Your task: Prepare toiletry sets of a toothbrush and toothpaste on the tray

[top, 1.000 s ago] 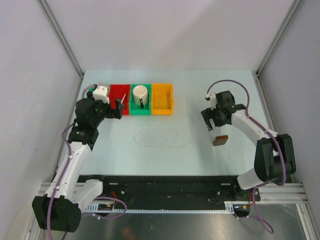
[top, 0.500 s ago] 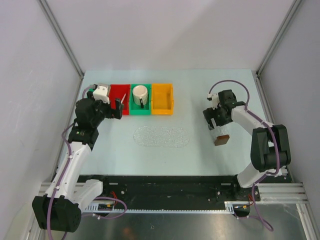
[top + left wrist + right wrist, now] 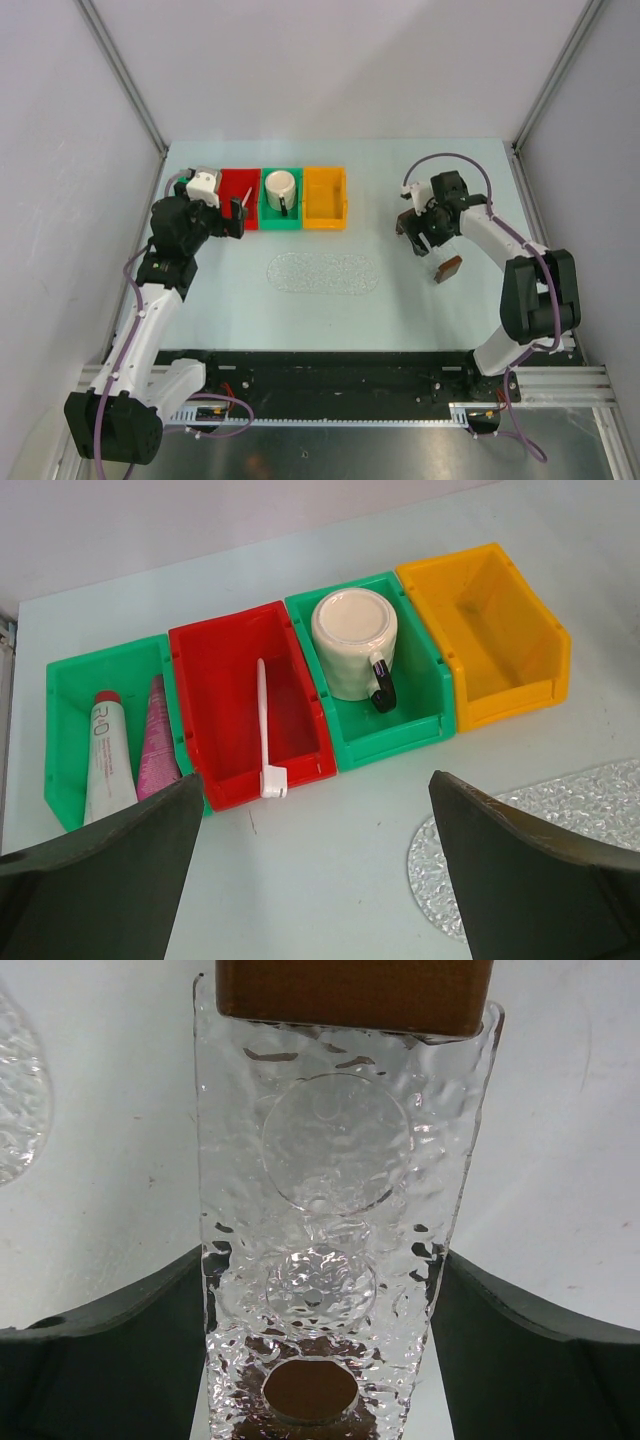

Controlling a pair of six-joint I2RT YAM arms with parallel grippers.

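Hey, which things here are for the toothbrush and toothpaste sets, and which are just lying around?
For the job: toothbrush, pink toothpaste, tray.
Lying about: mug, orange bin, oval mat.

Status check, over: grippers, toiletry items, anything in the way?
Left gripper open, near red bin. Right gripper closed on tray. Toothbrush in red bin; toothpaste in leftmost green bin beside white tube. Nothing blocking.

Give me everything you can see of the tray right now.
The tray is a clear rectangle of dimpled plastic, with round moulded circles down its middle and a dark brown block capping its far short end. It is on the right side of the table, between the right gripper's fingers, which meet both its long edges.
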